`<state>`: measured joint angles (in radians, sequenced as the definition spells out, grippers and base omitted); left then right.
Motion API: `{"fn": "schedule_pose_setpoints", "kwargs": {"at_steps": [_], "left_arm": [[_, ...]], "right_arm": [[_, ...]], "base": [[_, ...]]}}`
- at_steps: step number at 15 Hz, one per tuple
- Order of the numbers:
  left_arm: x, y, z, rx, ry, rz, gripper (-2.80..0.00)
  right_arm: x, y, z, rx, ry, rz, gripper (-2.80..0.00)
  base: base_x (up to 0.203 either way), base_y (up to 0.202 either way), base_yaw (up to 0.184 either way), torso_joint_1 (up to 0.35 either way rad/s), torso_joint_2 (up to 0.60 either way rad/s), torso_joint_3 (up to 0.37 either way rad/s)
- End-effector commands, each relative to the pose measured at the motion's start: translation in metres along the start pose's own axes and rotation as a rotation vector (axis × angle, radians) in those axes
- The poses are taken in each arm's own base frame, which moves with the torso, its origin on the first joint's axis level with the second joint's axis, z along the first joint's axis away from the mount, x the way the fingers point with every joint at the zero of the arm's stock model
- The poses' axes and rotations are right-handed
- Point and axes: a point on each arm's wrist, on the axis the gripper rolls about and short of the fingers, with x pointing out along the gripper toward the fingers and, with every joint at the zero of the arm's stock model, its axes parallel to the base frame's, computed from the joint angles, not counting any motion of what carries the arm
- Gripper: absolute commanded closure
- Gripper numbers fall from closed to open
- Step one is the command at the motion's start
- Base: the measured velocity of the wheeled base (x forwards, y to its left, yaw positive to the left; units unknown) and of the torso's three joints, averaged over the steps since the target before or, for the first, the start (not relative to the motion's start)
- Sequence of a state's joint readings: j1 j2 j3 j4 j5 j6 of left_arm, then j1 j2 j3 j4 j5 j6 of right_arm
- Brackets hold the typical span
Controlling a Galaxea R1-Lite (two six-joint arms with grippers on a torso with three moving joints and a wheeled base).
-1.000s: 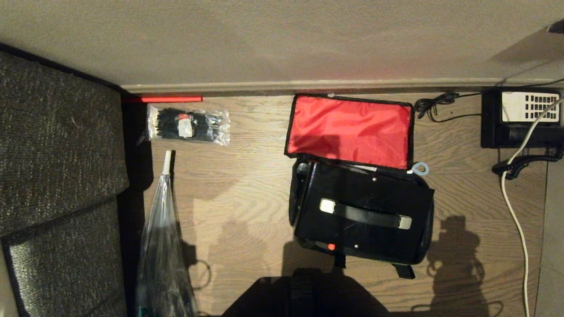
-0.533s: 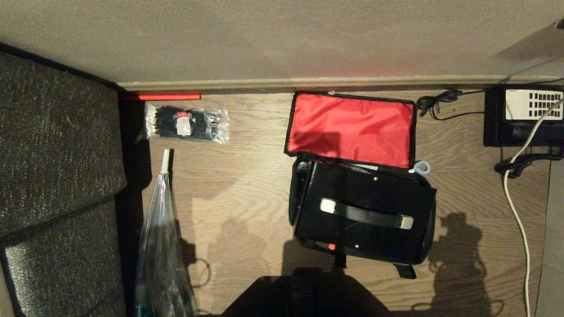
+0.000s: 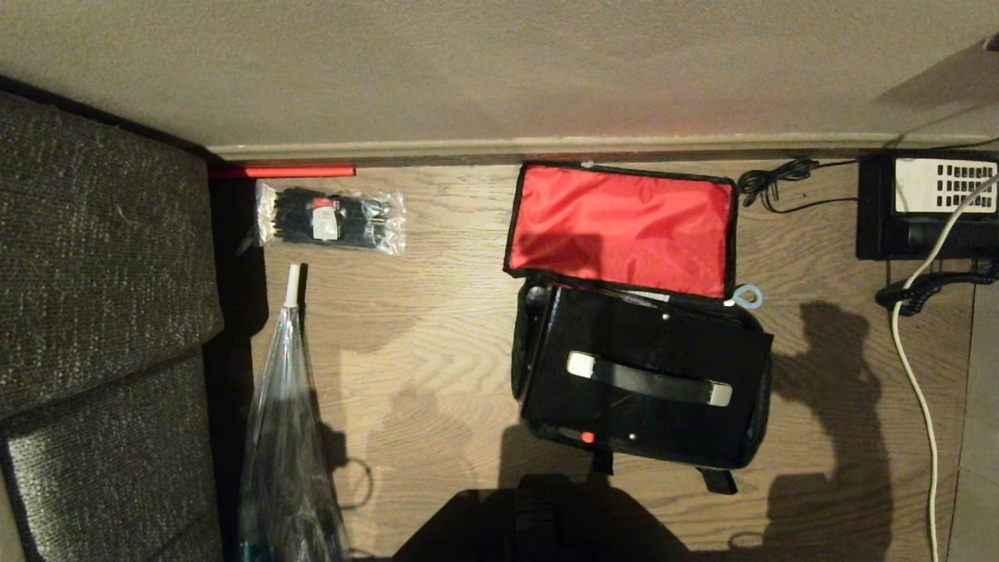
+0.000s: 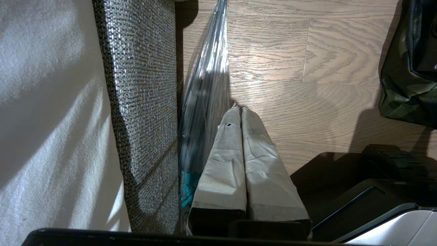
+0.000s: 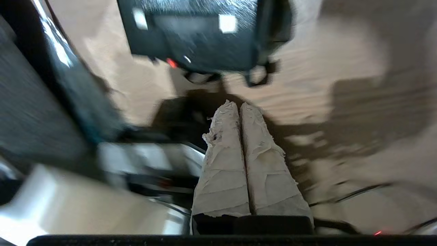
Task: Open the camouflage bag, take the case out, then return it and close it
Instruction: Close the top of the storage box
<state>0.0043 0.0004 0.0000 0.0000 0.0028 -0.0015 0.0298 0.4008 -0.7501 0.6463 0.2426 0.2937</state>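
Note:
The camouflage bag [image 3: 620, 230] lies open on the wooden floor near the wall, its red-lined lid folded back. The black case [image 3: 624, 328] sits inside it, handle up, with a small red spot at its near edge. Neither gripper shows in the head view. In the left wrist view my left gripper [image 4: 239, 107] is shut and empty, low beside the sofa, with the camouflage bag [image 4: 406, 68] off to one side. The blurred right wrist view has my right gripper [image 5: 238, 104] shut and empty above the floor, and the case [image 5: 201, 34] lies well beyond its tips.
A grey sofa [image 3: 101, 312] fills the left side, with a clear folded umbrella lying beside it. A clear packet of black ties [image 3: 332, 218] lies near the wall. At the far right is a black desk phone [image 3: 929, 207] with a white cable [image 3: 909, 367].
The arm's shadow to the right of the bag has grown taller and stretched toward the wall. The whole picture shifted slightly early on. Bag and case have not moved.

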Motion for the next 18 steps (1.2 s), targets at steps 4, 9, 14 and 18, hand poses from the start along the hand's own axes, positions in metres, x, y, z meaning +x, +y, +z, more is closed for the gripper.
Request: {"fn": "schedule_pose_setpoints", "kwargs": {"at_steps": [4,9,14,18], "left_arm": [[0.0,0.0,0.0,0.0,0.0,-0.001,0.0],[0.0,0.0,-0.001,0.0,0.001,0.001,0.0],[0.0,0.0,0.0,0.0,0.0,0.001,0.0],[0.0,0.0,0.0,0.0,0.0,0.001,0.0]], "right_arm": [[0.237,-0.04,0.067,0.307,0.47,-0.147,0.0],[0.344,-0.087,0.09,0.357,0.28,-0.152,-2.8],[0.333,-0.077,0.128,0.581,0.156,0.093,-2.8],[0.311,-0.078,0.138,0.661,0.17,0.221,-2.8]], "base": [[0.0,0.0,0.0,0.0,0.0,0.0],[0.0,0.0,0.0,0.0,0.0,0.0],[0.0,0.0,0.0,0.0,0.0,0.0],[0.0,0.0,0.0,0.0,0.0,0.0]]}}
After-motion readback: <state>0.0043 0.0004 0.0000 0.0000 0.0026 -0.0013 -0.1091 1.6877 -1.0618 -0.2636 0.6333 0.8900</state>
